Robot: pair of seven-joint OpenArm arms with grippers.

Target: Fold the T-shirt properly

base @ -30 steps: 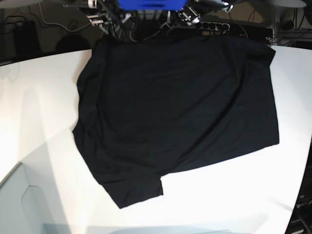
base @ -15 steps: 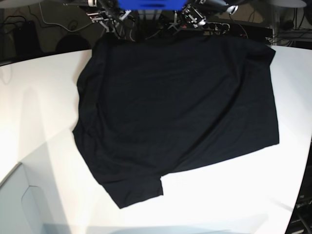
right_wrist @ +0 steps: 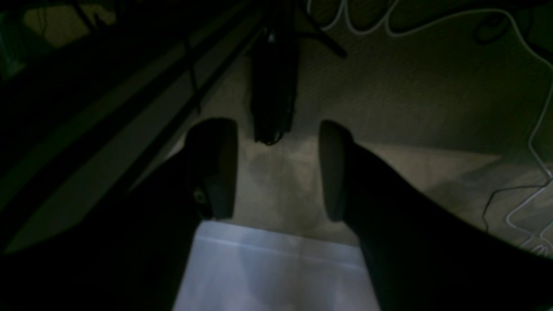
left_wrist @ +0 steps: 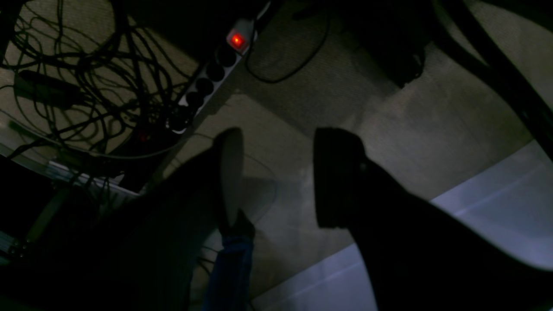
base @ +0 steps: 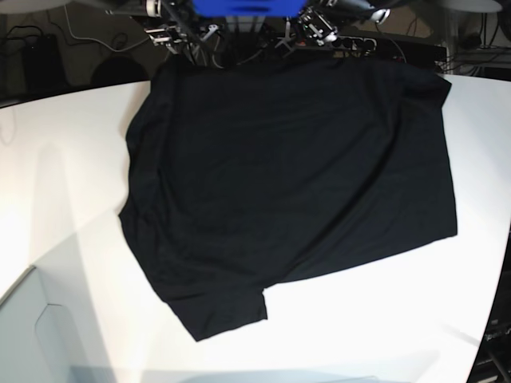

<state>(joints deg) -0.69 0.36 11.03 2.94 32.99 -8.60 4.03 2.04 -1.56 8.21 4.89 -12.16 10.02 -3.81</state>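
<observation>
The black T-shirt (base: 287,183) lies spread on the white table (base: 64,159), with one sleeve (base: 227,311) pointing to the near edge. Both grippers hang past the table's far edge, clear of the cloth. My right gripper (base: 172,33) is at the top left of the base view. In the right wrist view it (right_wrist: 276,170) is open and empty above the floor. My left gripper (base: 318,28) is at the top right. In the left wrist view it (left_wrist: 276,177) is open and empty. The shirt does not show clearly in either wrist view.
A power strip (left_wrist: 211,73) with a red light and tangled cables (left_wrist: 77,86) lie on the floor behind the table. The table's far edge shows in the left wrist view (left_wrist: 497,216) and in the right wrist view (right_wrist: 268,268). A blue block (base: 243,6) sits between the arms.
Both grippers have shifted slightly at the far edge. The T-shirt has not moved.
</observation>
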